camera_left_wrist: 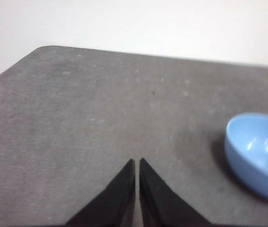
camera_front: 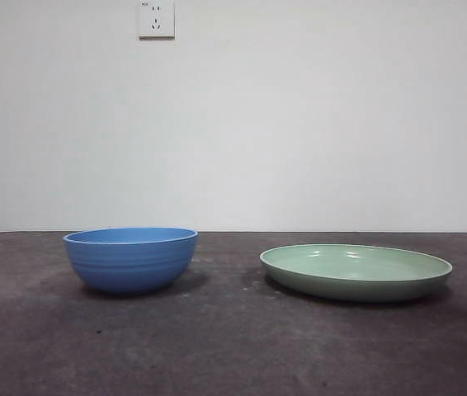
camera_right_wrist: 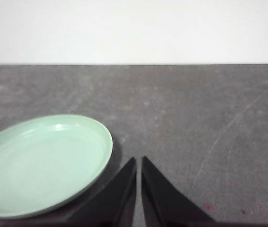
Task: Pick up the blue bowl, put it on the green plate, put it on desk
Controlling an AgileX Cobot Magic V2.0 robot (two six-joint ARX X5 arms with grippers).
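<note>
With both the left gripper (camera_left_wrist: 137,163) and right gripper (camera_right_wrist: 139,161) clenched empty, we judge the blue bowl (camera_front: 131,259), left of the green plate (camera_front: 356,271), light, rigid, best pinched at its rim.

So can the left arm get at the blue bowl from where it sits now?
Probably yes. The left gripper, jaws shut, hangs over bare desk with nothing between it and the blue bowl. The bowl stands apart from the green plate, rim exposed. The jaws must open first.
</note>
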